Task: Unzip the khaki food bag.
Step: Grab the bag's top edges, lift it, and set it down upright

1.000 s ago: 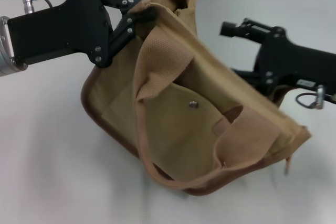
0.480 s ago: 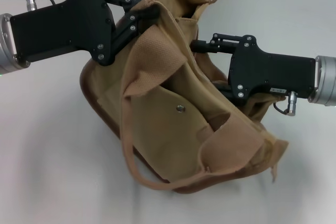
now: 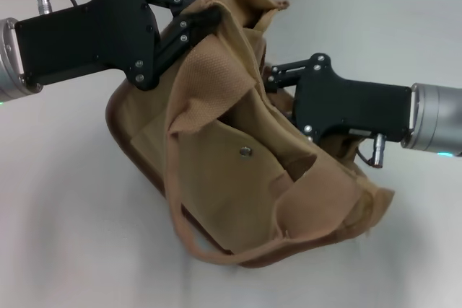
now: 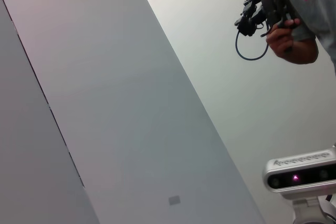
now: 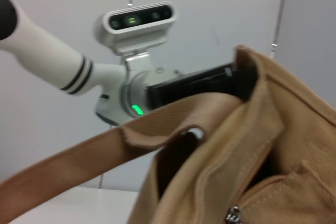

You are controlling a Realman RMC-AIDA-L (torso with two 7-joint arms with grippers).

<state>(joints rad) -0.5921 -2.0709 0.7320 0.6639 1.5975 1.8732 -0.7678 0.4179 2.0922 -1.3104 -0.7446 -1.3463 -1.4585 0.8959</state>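
Khaki food bag (image 3: pixel 238 171) sits tilted on tabletop (image 3: pixel 65 214). Left gripper (image 3: pixel 203 21) fingers pinch bag's top corner, holding it up. Right gripper (image 3: pixel 268 77) at bag mouth near zipper pull (image 5: pixel 232 215); its fingers hidden, cannot tell. Risk: pinched cloth slips, bag flops, zipper pull missed.

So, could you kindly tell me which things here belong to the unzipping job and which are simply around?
Part of the job:
- khaki food bag, tilted on the table
- left gripper, clamped on the bag's top corner
- right gripper, at the bag's top opening

Just around:
- white table
- person holding a cabled device, left wrist view
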